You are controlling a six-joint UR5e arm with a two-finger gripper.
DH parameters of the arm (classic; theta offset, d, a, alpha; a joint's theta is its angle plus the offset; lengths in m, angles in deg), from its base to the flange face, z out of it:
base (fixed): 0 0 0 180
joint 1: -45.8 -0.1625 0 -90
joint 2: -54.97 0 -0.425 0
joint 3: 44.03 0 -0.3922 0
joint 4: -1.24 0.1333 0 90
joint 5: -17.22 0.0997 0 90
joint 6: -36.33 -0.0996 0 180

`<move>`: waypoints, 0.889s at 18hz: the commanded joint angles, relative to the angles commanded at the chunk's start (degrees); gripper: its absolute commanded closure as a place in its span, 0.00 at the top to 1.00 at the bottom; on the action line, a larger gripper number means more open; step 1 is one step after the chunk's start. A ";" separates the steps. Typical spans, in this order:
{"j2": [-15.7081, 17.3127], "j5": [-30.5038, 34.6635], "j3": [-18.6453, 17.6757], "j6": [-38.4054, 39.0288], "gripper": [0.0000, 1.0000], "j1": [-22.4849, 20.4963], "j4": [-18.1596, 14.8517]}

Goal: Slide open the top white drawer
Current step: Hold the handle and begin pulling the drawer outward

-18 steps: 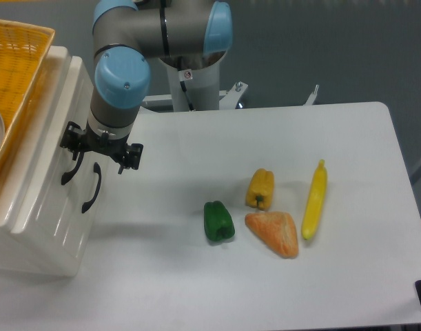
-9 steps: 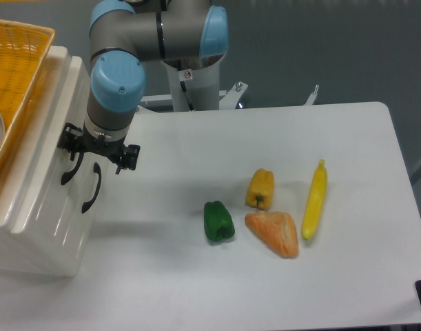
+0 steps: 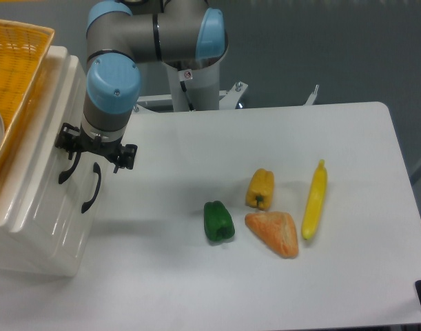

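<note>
At the cabinet's front on the left of the table, the gripper point(image 3: 95, 153) is set right at the handle of the top white drawer point(image 3: 38, 141).
The drawer front faces right, toward the open tabletop, so the pull is judged to run rightward along the table point(image 3: 279, 138). The curved black handle point(image 3: 67, 167) lies under the left finger; it is not clasped, as the fingers are spread apart. The lower handle point(image 3: 91, 187) sits just beside. A green pepper point(image 3: 218, 221), a yellow pepper point(image 3: 260, 188), bread point(image 3: 273, 233) and a banana point(image 3: 314, 200) lie well apart.
</note>
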 joint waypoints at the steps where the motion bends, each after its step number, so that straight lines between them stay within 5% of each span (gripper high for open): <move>1: 0.00 0.00 0.00 0.00 1.00 0.00 0.00; 16: -0.97 1.32 -0.09 0.00 1.00 0.00 0.00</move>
